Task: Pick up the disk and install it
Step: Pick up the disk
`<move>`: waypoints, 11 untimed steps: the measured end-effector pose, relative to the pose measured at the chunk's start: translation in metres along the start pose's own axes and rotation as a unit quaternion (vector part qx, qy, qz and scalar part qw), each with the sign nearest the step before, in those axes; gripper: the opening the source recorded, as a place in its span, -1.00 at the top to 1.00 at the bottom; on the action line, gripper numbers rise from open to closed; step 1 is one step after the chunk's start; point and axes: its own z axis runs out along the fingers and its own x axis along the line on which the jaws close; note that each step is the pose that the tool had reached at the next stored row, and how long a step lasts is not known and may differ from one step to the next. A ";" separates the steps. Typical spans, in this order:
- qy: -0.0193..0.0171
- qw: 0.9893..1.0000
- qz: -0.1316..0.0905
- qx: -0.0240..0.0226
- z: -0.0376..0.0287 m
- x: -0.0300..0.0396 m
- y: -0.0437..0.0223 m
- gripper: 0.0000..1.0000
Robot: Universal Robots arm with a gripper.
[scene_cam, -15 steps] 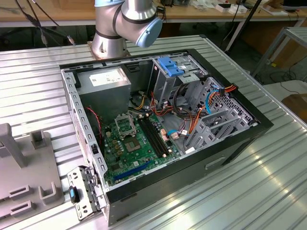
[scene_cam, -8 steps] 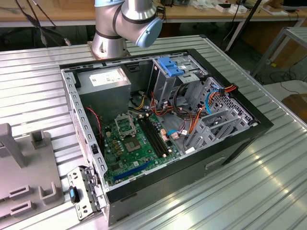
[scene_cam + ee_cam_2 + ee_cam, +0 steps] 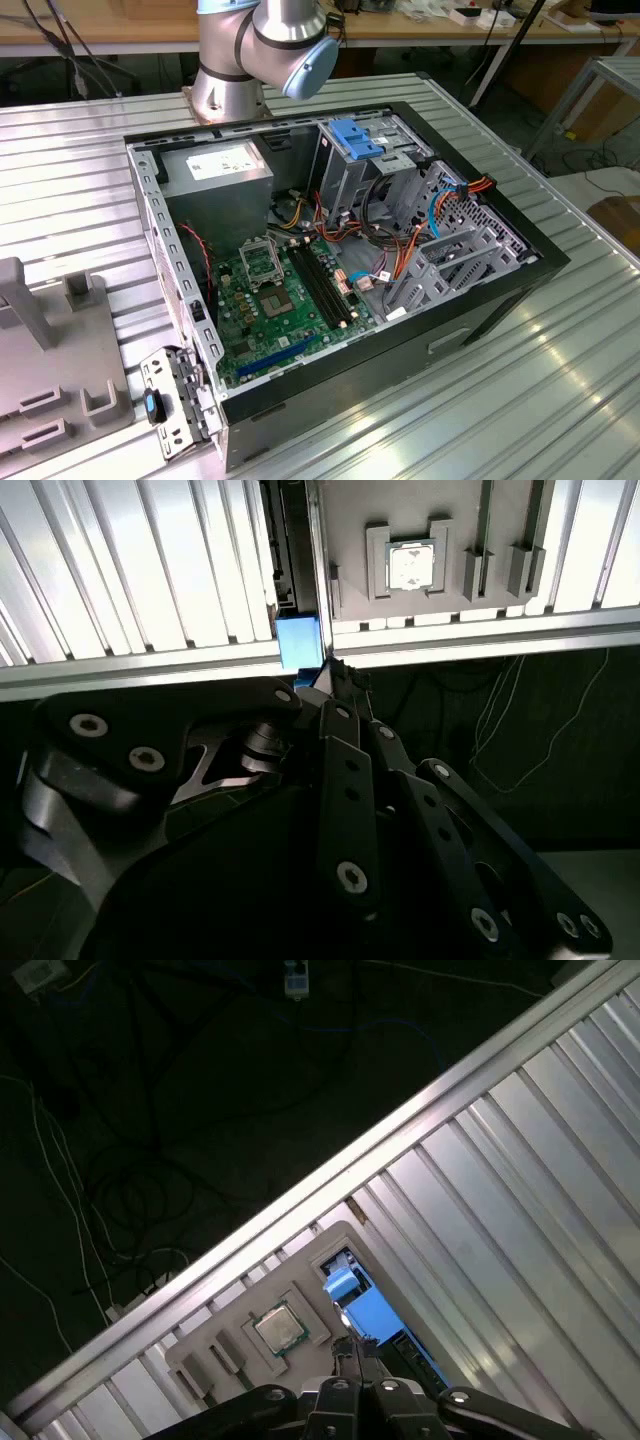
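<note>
Bordering ribbed surface [image 3: 120, 570] in second wrist view, disk [image 3: 298, 642] ran along side of grey fixture tray [image 3: 350, 510]. Hand [image 3: 330, 675] hung just at disk's blue end; open or clamped could not be told. Processor chip [image 3: 410, 565] lay in tray recess, farther right.
</note>
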 end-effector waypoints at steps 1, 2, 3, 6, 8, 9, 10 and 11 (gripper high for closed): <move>0.001 1.000 -0.011 0.001 0.0005 0.0000 0.0000 0.79; 0.001 1.000 -0.017 0.002 0.0011 -0.0002 0.0001 0.79; 0.002 1.000 -0.021 0.003 0.0015 -0.0003 0.0001 0.79; 0.002 0.999 -0.035 0.006 0.0029 -0.0003 0.0001 0.79; 0.001 0.999 -0.053 0.010 0.0051 -0.0004 0.0001 0.79; 0.001 0.998 -0.064 0.012 0.0057 -0.0004 0.0001 0.79; 0.001 0.997 -0.071 0.013 0.0062 -0.0004 0.0001 0.79; 0.001 0.996 -0.085 0.014 0.0069 -0.0004 0.0001 0.77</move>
